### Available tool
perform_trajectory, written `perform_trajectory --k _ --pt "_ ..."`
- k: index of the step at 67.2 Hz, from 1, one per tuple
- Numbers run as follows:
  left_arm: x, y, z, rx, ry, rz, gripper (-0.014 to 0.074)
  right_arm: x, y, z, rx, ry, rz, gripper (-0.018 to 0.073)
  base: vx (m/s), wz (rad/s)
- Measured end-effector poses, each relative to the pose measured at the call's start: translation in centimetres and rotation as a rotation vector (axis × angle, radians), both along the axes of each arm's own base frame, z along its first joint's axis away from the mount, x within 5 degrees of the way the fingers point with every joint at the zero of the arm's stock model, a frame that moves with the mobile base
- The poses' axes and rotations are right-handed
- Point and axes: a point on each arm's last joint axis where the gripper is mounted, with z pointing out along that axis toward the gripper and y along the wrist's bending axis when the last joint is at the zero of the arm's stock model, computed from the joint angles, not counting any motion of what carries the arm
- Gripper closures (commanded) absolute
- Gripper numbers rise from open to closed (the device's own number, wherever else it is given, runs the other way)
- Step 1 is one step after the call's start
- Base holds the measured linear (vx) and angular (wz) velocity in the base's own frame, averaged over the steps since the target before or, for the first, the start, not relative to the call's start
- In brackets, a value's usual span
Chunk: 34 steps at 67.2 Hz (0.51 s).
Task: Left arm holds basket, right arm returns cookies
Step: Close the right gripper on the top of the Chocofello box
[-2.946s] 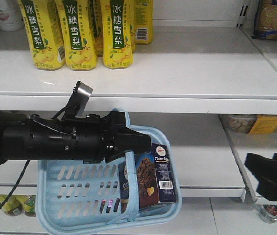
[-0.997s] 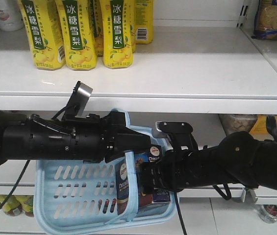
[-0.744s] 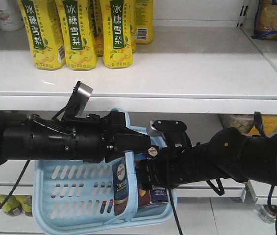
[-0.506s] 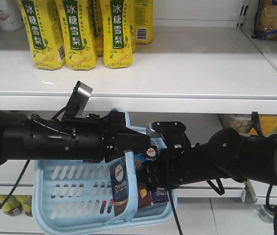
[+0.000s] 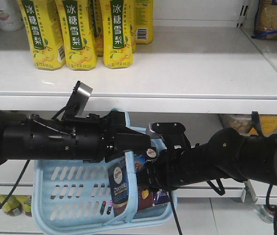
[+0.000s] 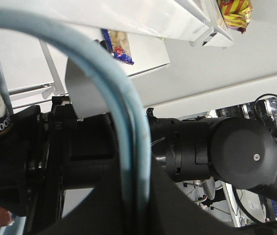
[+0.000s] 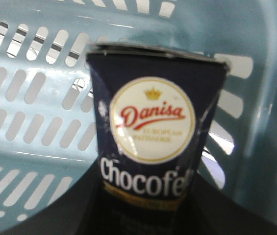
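left arm (image 5: pixel 45 142) in from the left; left claw (image 5: pixel 133 144) clamped on the handle band of the basket (image 5: pixel 69 196), which hangs in front of the shelving; right arm (image 5: pixel 241 154) in from the right, right claw (image 5: pixel 154 171) inside the basket's right end, closed narrow on the cookies (image 5: pixel 148 157); box upright, logo end just above the rim, slotted wall behind it; yellow bottles (image 5: pixel 79 34) on the top shelf (image 5: pixel 202 63)
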Motion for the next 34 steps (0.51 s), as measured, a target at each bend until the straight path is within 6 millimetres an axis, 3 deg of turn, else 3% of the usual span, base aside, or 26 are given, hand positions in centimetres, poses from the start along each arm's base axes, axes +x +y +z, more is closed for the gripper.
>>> perform_trajectory --k 15,34 --pt "0.0 0.0 0.0 -0.003 0.004 0.002 0.0600 -0.2 0.0 0.4 0.005 -0.004 0.015 0.0384 0.00 0.00" --pt "0.0 0.0 0.0 -0.005 0.005 -0.003 0.0600 -0.7 -1.9 3.6 0.065 -0.020 0.012 0.0384 0.00 0.00"
